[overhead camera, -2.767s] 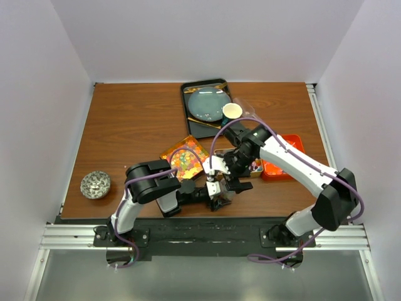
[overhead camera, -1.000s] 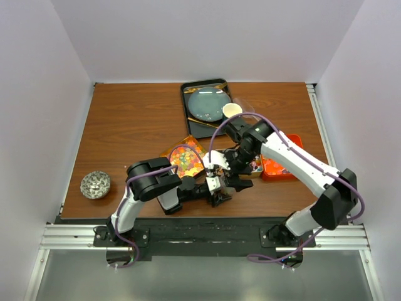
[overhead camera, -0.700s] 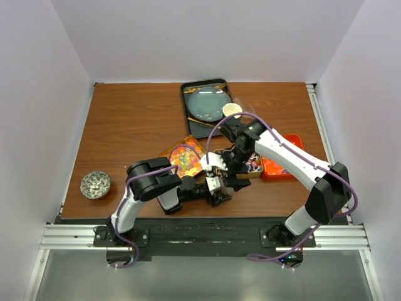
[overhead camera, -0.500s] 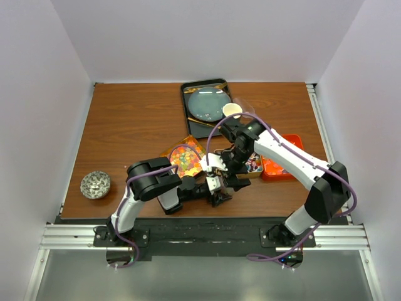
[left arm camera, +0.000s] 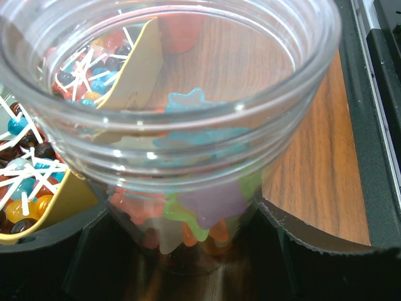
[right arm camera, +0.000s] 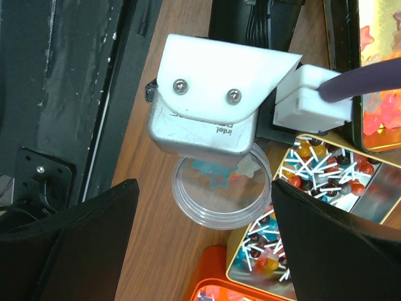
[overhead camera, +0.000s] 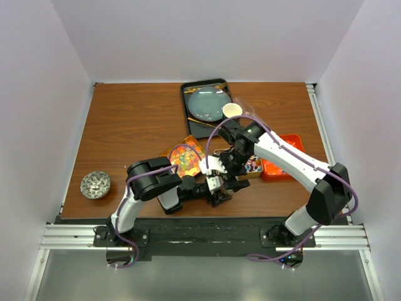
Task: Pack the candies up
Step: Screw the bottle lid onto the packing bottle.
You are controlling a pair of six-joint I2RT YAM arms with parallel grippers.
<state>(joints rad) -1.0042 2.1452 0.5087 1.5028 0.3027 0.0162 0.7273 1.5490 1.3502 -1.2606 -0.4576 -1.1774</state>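
Jar (left arm camera: 188,144) of clear plastic, wide-mouthed, at the near edge of the table (left arm camera: 319,182). The left gripper (left arm camera: 188,257) is clenched around its lower body, dark fingers on either side. Whether the base rests on the wood or hangs just above it cannot be told.

The hold looks meant to steady the jar as a fixed target, so that the other arm can drop sweets in without tipping it.

The right gripper (right arm camera: 205,191) hovers directly over the mouth, jaws spread wide, nothing between them. Judged: either it has nothing to release or it is free to fetch another piece.

The candies (left arm camera: 210,204) are in four places:
- A small heap of star-shaped jellies, blue, lilac, green and orange, lies in the jar's bottom.
- Stick sweets fill a gold tin (left arm camera: 135,75) just beside the jar.
- More stars lie on an orange tray (right arm camera: 376,119) past the tin.
- A gold tray behind the left gripper holds stars too.

Keeping the supply close beside the jar makes each transfer short.

Orientation:
- The jar stands upright, mouth up. Its long axis is near vertical, since the rim reads as an almost full circle from the right wrist.
- The stars have no long axis and lie jumbled, some flat and some on edge.
- The white sticks in the tin point every way.

The jar is far from full, so most of the packing appears undone.
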